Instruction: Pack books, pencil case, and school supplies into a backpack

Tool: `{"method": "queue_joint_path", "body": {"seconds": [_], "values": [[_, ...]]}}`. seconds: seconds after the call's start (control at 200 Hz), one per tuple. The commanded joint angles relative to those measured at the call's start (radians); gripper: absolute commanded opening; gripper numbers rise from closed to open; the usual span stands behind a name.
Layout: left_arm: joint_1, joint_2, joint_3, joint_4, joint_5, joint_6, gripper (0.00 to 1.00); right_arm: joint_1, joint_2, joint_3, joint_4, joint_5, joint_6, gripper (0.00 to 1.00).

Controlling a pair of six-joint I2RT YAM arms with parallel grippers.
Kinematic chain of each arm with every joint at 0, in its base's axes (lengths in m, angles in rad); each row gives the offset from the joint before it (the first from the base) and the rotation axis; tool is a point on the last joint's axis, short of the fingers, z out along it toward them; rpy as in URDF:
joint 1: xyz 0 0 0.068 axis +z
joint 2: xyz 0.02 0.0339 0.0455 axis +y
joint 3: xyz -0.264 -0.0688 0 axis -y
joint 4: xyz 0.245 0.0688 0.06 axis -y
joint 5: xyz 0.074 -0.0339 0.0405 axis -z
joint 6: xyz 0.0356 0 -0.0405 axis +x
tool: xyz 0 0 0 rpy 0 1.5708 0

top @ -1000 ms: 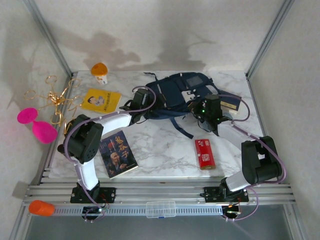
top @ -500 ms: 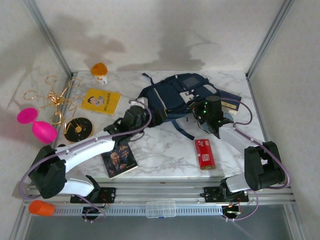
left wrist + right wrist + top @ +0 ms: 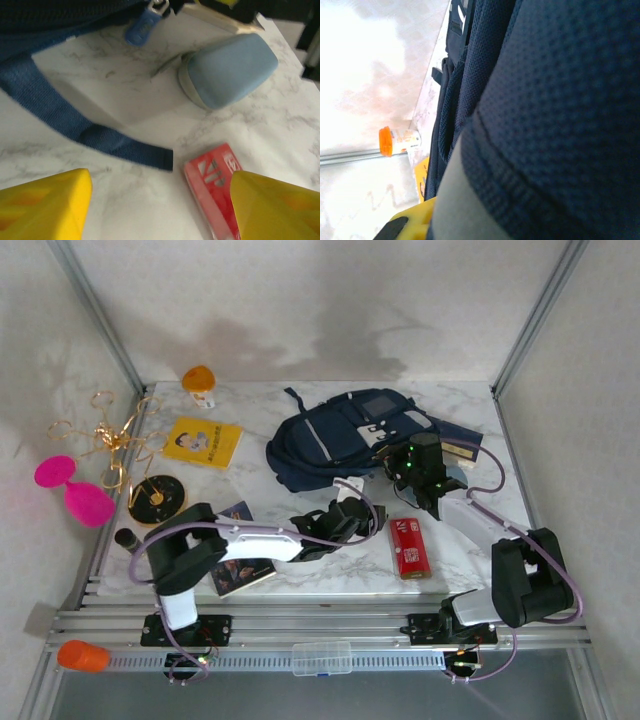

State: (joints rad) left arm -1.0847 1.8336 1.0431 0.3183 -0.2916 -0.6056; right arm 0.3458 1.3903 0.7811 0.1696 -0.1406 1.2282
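Right gripper (image 3: pixel 415 468) was clenched at the right edge of the backpack (image 3: pixel 330 440). The right wrist view showed navy fabric folded against its finger, so it was judged to be pinching the bag to steady it or hold the mouth open.

Left gripper (image 3: pixel 368 518) sat at lower centre with its jaws apart and nothing between them. It was low over the marble, just left of the red box (image 3: pixel 409 547), and was judged to be lining up on that box.

In the left wrist view the pencil case (image 3: pixel 227 70) lay at upper right, on the marble outside the bag. No item was seen packed.

One second earlier the left arm reached the bag's left side at upper centre with its jaws wider. It had since swung down to the red box, and the jaws had narrowed. The right arm had barely moved
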Motion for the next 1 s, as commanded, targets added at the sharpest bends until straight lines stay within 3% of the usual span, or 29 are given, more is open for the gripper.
{"method": "queue_joint_path", "body": {"seconds": [0.0, 0.135, 0.476, 0.726, 0.811, 0.996], "values": [[0.009, 0.068, 0.051, 0.135, -0.151, 0.037, 0.71, 0.012, -0.05, 0.004, 0.064, -0.016, 0.019, 0.0], [0.025, 0.138, 0.089, 0.162, -0.252, 0.029, 0.68, 0.014, -0.054, 0.004, 0.061, -0.016, 0.02, 0.0], [0.075, 0.24, 0.209, 0.196, -0.176, 0.104, 0.58, 0.016, -0.065, -0.011, 0.058, -0.01, 0.016, 0.0], [0.098, 0.265, 0.259, 0.172, -0.176, 0.126, 0.37, 0.016, -0.06, -0.011, 0.055, -0.016, 0.013, 0.0], [0.101, 0.255, 0.252, 0.184, -0.168, 0.135, 0.23, 0.016, -0.061, -0.011, 0.053, -0.013, 0.011, 0.0], [0.101, 0.227, 0.235, 0.197, -0.127, 0.146, 0.03, 0.015, -0.058, -0.004, 0.048, -0.005, 0.004, 0.0]]}}
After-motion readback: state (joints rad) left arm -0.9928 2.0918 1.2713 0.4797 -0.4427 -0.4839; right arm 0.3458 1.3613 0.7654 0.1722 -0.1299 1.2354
